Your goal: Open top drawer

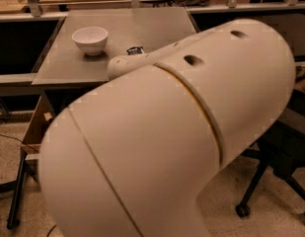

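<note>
My cream-coloured arm [181, 132] fills most of the camera view, and its forearm end [115, 65] reaches over the front edge of the grey counter [142, 26]. The gripper is hidden behind the arm, somewhere below the counter's front edge. Of the top drawer I see only a tan side panel [36, 125] at the left, standing out from under the counter. Its grey front and the two lower drawers are covered by the arm.
A white bowl [90, 38] stands on the counter at the back left, with a small black object [134, 50] to its right. A black office chair base [263, 181] is on the floor at the right. A black stand leg [16, 191] is at the left.
</note>
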You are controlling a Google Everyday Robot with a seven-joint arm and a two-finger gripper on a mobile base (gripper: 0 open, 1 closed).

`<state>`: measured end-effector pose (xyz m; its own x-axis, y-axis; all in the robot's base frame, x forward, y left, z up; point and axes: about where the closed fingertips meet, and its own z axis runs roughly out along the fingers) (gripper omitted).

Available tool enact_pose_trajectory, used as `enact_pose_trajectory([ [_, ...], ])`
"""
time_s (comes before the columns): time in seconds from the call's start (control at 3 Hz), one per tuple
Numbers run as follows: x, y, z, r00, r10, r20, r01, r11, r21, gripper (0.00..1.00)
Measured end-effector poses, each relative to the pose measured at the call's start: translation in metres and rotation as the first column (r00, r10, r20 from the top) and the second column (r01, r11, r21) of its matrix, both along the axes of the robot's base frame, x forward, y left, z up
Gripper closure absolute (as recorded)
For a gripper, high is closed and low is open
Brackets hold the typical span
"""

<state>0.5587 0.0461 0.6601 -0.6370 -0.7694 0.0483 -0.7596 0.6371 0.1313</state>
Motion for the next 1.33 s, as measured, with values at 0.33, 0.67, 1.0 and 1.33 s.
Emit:
enact_pose_trajectory([
  [0.33,0.001,0.000,0.000,1.0000,0.001,-0.001,-0.001,1.000,-0.001,1.00],
  [0.67,-0.021,-0.020,-0.006,0.9951,0.088,-0.045,-0.089,0.996,-0.030,1.00],
  [1.0,-0.037,-0.035,-0.010,0.9845,0.159,-0.073,-0.162,0.986,-0.032,1.00],
  [1.33,-0.052,-0.049,-0.013,0.9703,0.224,-0.091,-0.226,0.974,-0.014,1.00],
])
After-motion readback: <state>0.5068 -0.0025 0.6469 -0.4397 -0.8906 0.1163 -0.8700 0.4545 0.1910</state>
